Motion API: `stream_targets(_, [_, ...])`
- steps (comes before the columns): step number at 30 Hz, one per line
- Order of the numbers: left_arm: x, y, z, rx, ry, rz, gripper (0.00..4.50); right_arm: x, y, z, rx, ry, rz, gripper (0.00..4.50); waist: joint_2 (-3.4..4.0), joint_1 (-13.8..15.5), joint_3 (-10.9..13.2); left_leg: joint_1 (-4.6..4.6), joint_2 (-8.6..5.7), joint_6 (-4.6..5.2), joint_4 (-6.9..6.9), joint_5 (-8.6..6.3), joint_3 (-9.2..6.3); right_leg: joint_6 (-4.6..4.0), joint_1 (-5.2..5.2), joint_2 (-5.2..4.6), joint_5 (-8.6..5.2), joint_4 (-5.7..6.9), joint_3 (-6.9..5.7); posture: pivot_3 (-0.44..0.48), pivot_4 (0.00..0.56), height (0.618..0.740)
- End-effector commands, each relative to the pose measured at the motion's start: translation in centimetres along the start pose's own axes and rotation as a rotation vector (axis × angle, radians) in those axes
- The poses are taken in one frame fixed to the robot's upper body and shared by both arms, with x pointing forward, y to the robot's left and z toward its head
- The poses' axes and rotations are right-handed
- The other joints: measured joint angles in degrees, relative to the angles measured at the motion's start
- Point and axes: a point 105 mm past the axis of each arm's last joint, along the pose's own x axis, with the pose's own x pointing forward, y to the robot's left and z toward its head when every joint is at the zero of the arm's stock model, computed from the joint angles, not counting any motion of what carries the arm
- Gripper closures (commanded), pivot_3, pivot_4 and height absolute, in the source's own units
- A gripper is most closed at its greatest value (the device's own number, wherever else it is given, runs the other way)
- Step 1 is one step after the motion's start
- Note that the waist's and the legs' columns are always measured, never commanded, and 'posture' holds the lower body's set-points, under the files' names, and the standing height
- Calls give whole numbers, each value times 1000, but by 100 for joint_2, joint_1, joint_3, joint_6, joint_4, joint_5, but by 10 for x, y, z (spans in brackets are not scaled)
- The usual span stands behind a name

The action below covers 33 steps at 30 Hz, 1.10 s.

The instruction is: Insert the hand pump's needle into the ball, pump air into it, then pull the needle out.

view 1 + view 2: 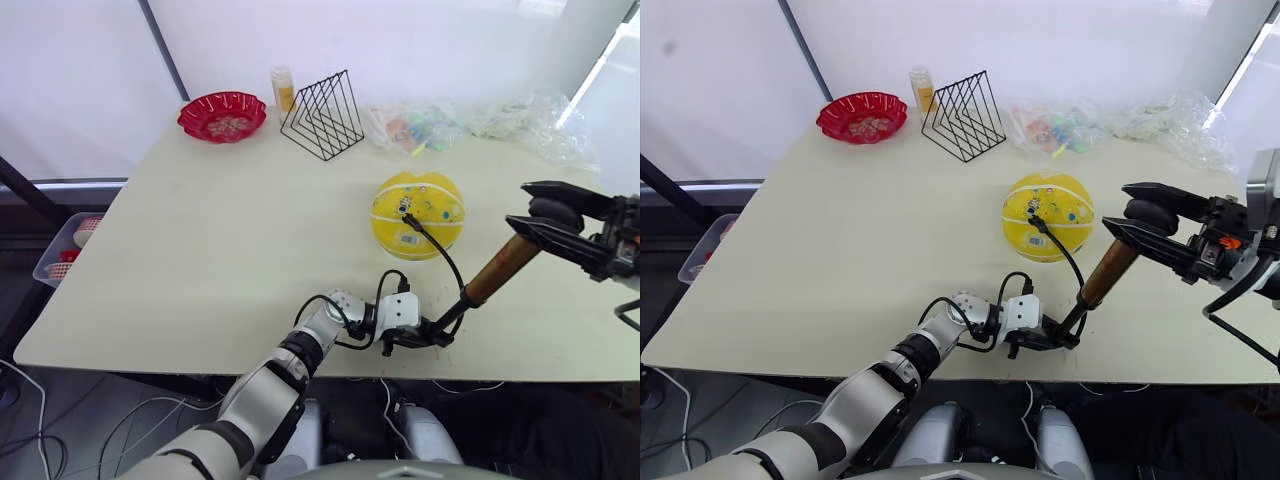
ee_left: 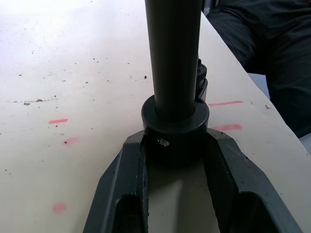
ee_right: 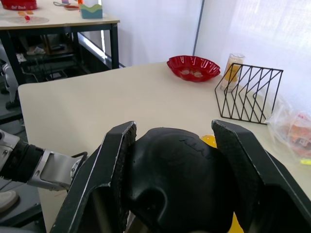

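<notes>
— Where is the hand pump point(image 1: 503, 265)?
— Near the front edge of the desk point(image 1: 200, 260), toward the front right corner. Leaning, with the black base end down at the edge and the black T-handle point(image 3: 180, 179) raised toward the right side.

— And the left gripper point(image 1: 425, 335)?
— Pressed onto the pump's black base end, one finger on each side, low at the front edge. Seen closely in the left wrist view: fingers point(image 2: 121, 194) touching the round collar from both sides.

— The right gripper point(image 1: 545, 213)?
— Closed around the T-handle, above the right part of the desk. Handle sitting between both fingers point(image 3: 104, 170) in the right wrist view.

— The ball point(image 1: 418, 214)?
— Yellow, resting on the desk right of centre, just behind the pump. Thin black hose point(image 1: 440, 250) running from the pump's lower end up to the top of the ball; the needle fitting point(image 1: 405, 207) standing in the ball, the pin itself too small to tell.

— Other things?
— Red bowl point(image 1: 222, 115), a bottle point(image 1: 284, 88) and a black wire rack point(image 1: 322, 115) along the back edge; clear plastic bags point(image 1: 470, 125) toward the back right corner.
</notes>
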Motion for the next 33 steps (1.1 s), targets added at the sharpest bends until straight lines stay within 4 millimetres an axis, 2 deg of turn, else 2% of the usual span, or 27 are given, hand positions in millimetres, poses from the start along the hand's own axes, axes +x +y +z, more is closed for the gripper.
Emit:
stream_targets(1, [-9,-15,-40,-118,126,-2,3403,7,11,-16,-6,24,21,2489,-1,-2,-1,1,0,0,0,0,0,4,1,0,-2,0,-1,0,150,740])
stream_targets(3, [-9,-15,-39,-122,121,-3,3403,10,16,-27,3,39,37,2489,-10,-8,-7,9,3,0,0,0,1,17,5,2,-10,1,0,0,150,740])
stream_targets(6, [-7,-16,-38,-130,120,-19,3403,19,26,-56,26,60,48,2490,-20,-17,-19,16,10,0,0,0,2,18,6,5,-10,1,0,0,150,740])
stream_targets(8, [-7,-17,-38,-134,123,-22,3403,22,26,-61,17,53,35,2490,-11,-18,-25,17,15,0,0,0,1,18,6,10,-10,2,-2,0,150,740])
stream_targets(12, [-6,-19,-40,-120,152,-52,3403,31,36,-92,42,96,55,2490,-17,-14,-36,18,14,0,0,0,-1,16,6,16,-10,2,-3,0,150,740])
stream_targets(17, [-7,-17,-40,-112,192,-77,3403,31,43,-126,17,178,65,2490,-20,-10,-41,19,13,0,0,0,-1,15,6,16,-10,2,-4,0,150,740])
stream_targets(20, [-7,-18,-40,-111,215,-101,3403,31,47,-137,7,200,71,2490,-26,-10,-47,23,13,0,0,0,-2,16,6,15,-10,2,-4,0,150,740])
stream_targets(26, [-6,-13,-37,-106,243,-111,3403,25,49,-149,9,211,47,2491,-46,-9,-71,24,11,-1,0,0,-5,15,7,18,-11,3,-7,0,150,740])
stream_targets(27, [-6,-13,-37,-104,249,-112,3403,24,47,-147,1,202,40,2491,-51,-9,-74,24,11,-1,0,0,-5,15,8,17,-11,3,-6,0,150,740])
stream_targets(31, [-6,-14,-38,-101,253,-112,3403,20,32,-113,-32,94,-1,2491,-52,-6,-75,24,14,-1,2,0,-4,16,9,12,-10,3,-5,0,150,740])
stream_targets(33, [-6,-14,-39,-101,255,-110,3403,19,31,-107,-38,86,1,2491,-44,-5,-70,22,14,-1,2,0,-4,16,8,11,-10,3,-5,0,150,740])
